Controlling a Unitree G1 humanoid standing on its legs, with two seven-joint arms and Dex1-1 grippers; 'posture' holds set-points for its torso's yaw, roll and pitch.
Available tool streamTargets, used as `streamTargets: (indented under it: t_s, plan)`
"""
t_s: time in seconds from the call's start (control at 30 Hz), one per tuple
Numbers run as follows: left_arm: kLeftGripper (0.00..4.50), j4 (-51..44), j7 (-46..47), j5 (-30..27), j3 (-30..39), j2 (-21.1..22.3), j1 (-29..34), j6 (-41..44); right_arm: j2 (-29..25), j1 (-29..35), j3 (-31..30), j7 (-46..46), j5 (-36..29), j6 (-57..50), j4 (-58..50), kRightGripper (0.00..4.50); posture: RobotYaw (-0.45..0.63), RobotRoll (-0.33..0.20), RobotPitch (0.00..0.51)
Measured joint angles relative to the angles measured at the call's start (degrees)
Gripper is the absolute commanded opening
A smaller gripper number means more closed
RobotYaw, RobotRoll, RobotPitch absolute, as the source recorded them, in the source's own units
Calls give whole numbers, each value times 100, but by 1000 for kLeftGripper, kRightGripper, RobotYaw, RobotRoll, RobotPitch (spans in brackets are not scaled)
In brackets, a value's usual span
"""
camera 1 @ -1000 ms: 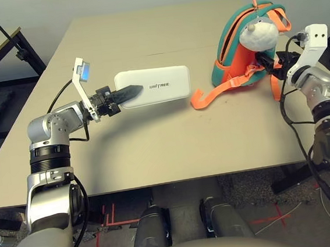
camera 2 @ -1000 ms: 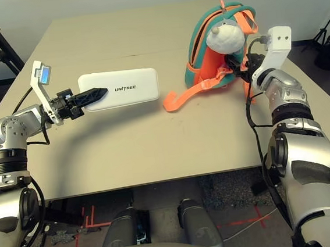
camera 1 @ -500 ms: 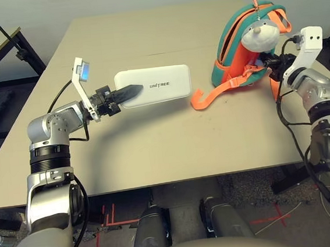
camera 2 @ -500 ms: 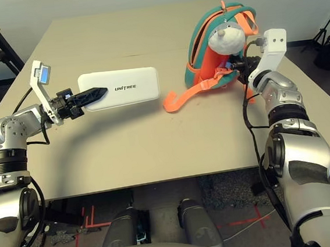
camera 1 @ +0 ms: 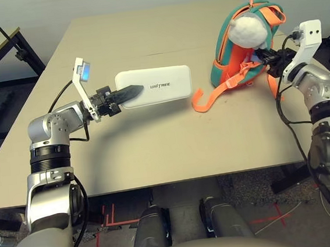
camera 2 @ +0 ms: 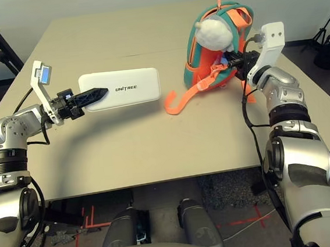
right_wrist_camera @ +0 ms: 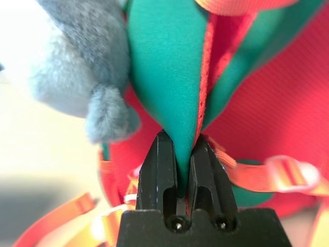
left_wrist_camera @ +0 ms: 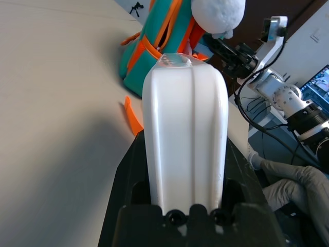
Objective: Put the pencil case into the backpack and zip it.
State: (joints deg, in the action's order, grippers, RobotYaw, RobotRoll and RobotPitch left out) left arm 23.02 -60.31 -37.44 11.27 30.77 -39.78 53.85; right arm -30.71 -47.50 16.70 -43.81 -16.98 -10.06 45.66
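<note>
1. Table [camera 1: 155,148] fills the centre of the head view, from upper middle to lower middle.
2. Pencil case [camera 1: 158,85] sits left of centre, above the tabletop, its left end between the fingers of the left gripper [camera 1: 128,92].
3. Backpack [camera 1: 236,58] stands on the table at upper right, well apart from the pencil case.
4. Plush toy [camera 1: 247,31] lies against the backpack's upper front.
5. Loose strap [camera 1: 201,101] trails from the backpack's base toward frame centre, onto the table.
6. Right gripper [right_wrist_camera: 178,170] is at the backpack's right side, fingers pinching a fabric edge.
</note>
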Motion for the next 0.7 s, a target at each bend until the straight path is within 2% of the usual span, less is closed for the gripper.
streamTargets:
  t_s: [0.33, 0.7]
  plan:
    - [1364, 412, -103, 105, -35, 178, -267, -280, -37, 870, -54, -488, -699, -1467, -2267, 0, -139, 0, 32]
    - [1364, 761, -170, 170, -29, 258, -455, -494, -266, 1454, -78, -761, -1666, -2925, -4083, 0, -142, 0, 32]
